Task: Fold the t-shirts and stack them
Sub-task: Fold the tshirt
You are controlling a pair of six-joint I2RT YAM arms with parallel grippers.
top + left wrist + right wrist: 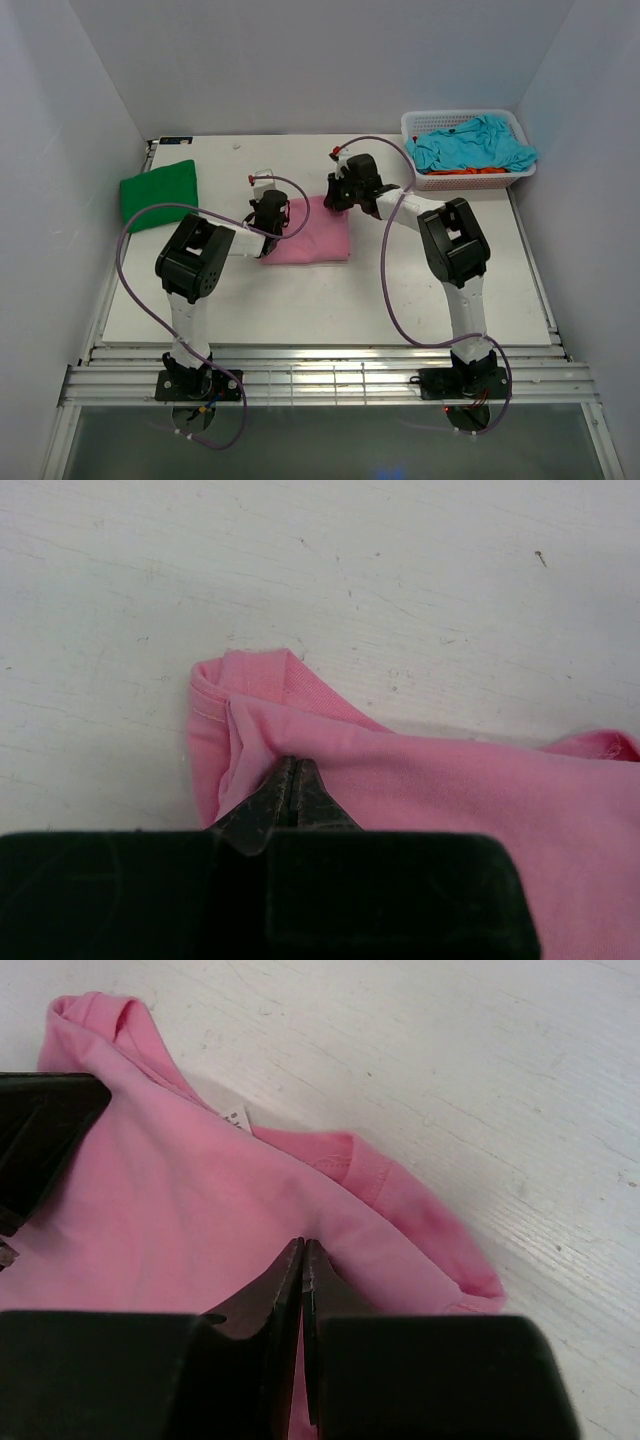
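Observation:
The pink t-shirt (310,240) lies folded into a rectangle at the middle of the table. My left gripper (268,215) stands over its far left corner. In the left wrist view its jaws (292,765) are shut, pinching a raised fold of the pink cloth (450,780). My right gripper (338,195) is at the far right corner, its jaws (302,1245) shut on puckered pink cloth (180,1190) near the collar. A green t-shirt (158,195) lies folded at the far left. Turquoise (470,145) and orange (480,171) t-shirts sit crumpled in the basket.
The white mesh basket (415,122) stands at the table's far right corner. White walls close in the left, back and right sides. Bare white tabletop (400,290) lies between the pink shirt and the arm bases on the slatted near edge.

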